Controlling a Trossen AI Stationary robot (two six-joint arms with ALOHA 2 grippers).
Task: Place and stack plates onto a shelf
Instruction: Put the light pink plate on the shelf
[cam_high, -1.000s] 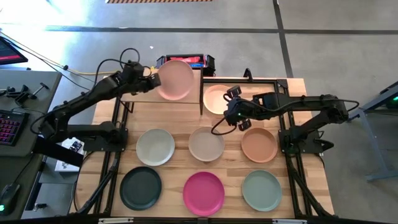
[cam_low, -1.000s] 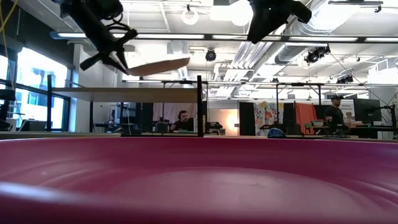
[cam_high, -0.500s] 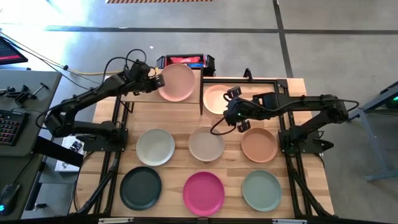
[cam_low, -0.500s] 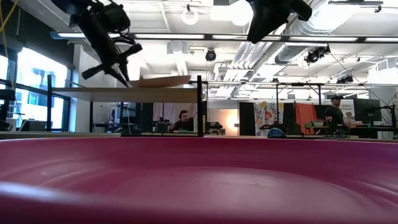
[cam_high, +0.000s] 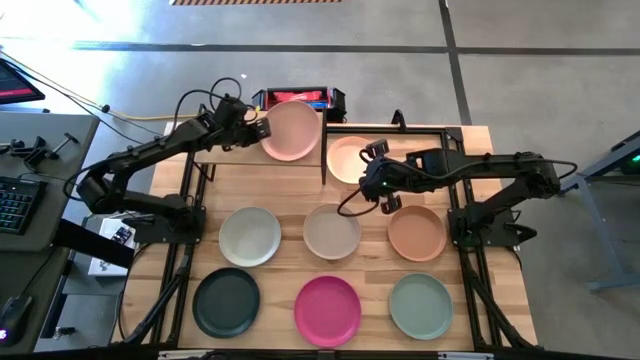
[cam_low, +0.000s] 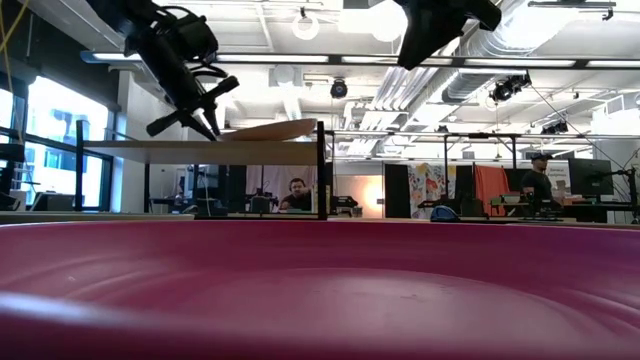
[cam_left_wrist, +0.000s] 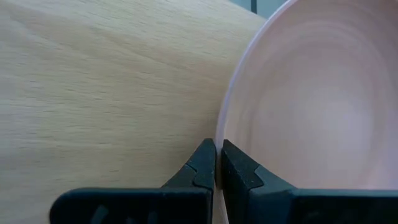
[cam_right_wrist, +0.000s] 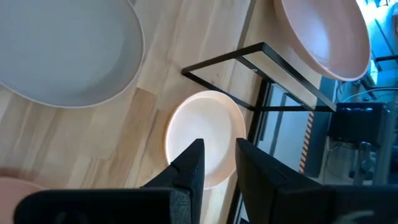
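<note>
Plates, near row first: dark green plate (cam_high: 226, 302), magenta plate (cam_high: 328, 310) and sage green plate (cam_high: 421, 305) sit flat on the bench (cam_high: 290, 190). In the low view the magenta rim fills the whole foreground.

Middle row, left to right: off-white plate (cam_high: 249, 236), beige plate (cam_high: 332, 231), terracotta plate (cam_high: 416, 232). All three lie flat and apart from each other.

Right gripper (cam_high: 378, 190) hovers behind the gap between the beige and terracotta plates, above the bench. Its jaws are spread with nothing between them, as we see in the right wrist view.

Far right: peach plate (cam_high: 350, 158) rests on the bench.

Far left: pink plate (cam_high: 290, 130) is over the shelf (cam_high: 262, 172), at its right end. Left gripper (cam_left_wrist: 217, 163) has its jaws pinching the pink plate's left rim. The low view shows the plate slightly tilted, low over the shelf panel; we cannot tell if it touches.

Handling, as we judge it: the plates look stiff, light and matte, so not very slippery, but likely to chip if dropped. The thin raised rim is the place to take hold, as the left gripper does. A rim pinch lets the plate sag at its free edge, so we would lower it slowly.
</note>
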